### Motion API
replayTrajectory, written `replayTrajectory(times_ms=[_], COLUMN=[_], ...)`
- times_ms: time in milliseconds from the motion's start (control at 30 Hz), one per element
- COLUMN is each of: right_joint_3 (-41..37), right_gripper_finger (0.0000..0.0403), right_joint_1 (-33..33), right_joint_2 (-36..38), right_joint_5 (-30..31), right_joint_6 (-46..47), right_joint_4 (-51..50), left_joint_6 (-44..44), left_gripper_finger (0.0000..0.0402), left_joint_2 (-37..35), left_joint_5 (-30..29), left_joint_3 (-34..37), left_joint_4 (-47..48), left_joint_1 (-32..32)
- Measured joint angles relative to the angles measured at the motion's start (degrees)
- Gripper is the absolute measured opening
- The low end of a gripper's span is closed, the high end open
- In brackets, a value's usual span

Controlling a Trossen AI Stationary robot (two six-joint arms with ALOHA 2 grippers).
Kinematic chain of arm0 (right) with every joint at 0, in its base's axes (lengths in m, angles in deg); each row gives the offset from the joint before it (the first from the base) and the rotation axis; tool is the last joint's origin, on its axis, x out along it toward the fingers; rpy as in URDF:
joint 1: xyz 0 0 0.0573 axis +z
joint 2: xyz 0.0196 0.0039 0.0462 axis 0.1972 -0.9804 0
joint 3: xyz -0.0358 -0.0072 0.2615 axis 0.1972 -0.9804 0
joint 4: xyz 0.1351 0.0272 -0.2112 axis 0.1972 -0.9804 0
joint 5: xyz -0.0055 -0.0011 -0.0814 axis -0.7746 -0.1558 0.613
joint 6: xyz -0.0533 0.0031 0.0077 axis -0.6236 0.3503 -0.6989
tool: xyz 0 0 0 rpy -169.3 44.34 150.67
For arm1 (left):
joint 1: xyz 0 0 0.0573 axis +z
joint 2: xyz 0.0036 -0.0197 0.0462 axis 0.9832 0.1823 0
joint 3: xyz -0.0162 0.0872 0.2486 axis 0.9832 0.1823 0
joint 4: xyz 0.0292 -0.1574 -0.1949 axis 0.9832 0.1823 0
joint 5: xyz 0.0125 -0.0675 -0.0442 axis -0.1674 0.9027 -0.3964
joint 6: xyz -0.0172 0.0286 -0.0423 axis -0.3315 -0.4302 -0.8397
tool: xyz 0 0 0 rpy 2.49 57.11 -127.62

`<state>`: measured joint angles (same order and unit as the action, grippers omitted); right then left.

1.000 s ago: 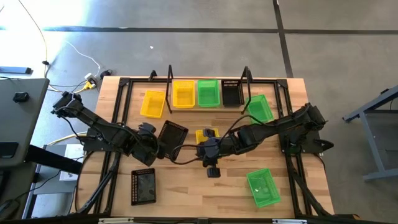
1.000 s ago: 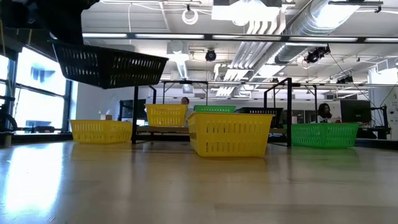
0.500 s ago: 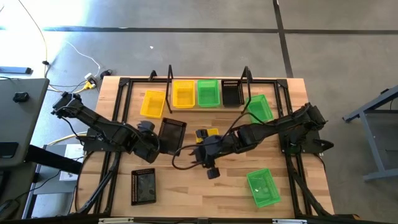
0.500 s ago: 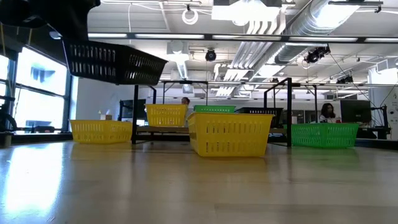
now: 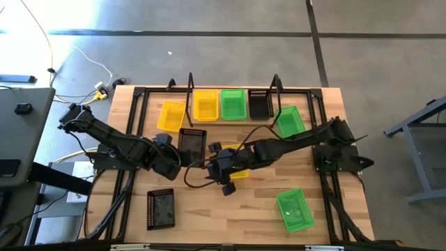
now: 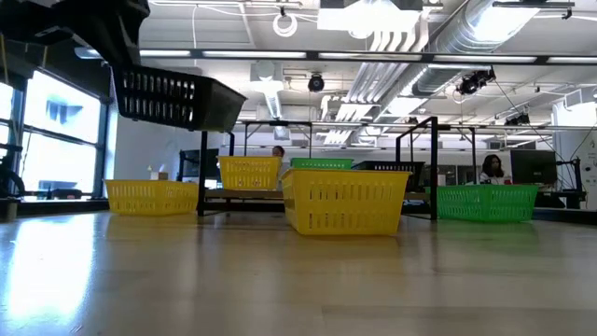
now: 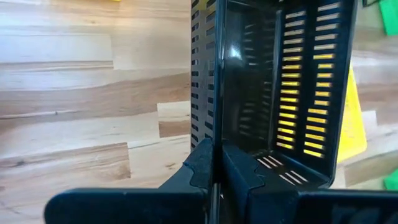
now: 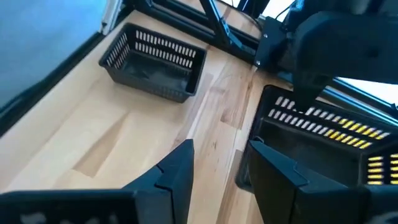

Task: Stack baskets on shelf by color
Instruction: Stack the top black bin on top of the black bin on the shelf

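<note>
The light-wood plank tabletop (image 5: 209,213) stands on a grey concrete floor, an open workshop behind it. The narrow wooden shelf (image 5: 233,118) at the far edge carries yellow, green and black mesh baskets; bare boards lie in front. The left gripper (image 7: 214,177) is pinched on the rim of a black mesh basket (image 5: 191,144) held aloft mid-table. The right gripper (image 8: 217,165), fingers spread, hangs just beside it.

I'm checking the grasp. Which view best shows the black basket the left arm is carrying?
The left wrist view: the left tool is shut on the held black basket at its wall. The high view shows it small, the low view raised above the table, the right wrist view only partly.
</note>
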<state>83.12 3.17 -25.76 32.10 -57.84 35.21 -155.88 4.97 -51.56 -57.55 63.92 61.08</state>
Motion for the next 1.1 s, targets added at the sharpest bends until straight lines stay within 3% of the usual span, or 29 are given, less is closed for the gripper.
replayTrajectory(times_ms=[567,833,1100], right_joint_3=[0.0,0.0,0.0], right_gripper_finger=[0.0135,0.0135,0.0135], right_joint_1=[-2.35,-3.4,-3.78], right_joint_2=[-7.28,-7.6,-7.6], right_joint_5=[2.96,6.96,6.75], right_joint_6=[0.8,4.53,7.22], right_joint_4=[1.67,1.25,0.42], left_joint_6=[1.6,4.42,5.93], left_gripper_finger=[0.0005,0.0005,0.0005], left_joint_2=[2.19,2.19,2.19], left_joint_5=[-1.91,-3.09,-3.58], left_joint_3=[-0.02,-0.01,-0.02], left_joint_4=[-3.49,-6.58,-6.62], left_joint_1=[0.83,0.83,0.83])
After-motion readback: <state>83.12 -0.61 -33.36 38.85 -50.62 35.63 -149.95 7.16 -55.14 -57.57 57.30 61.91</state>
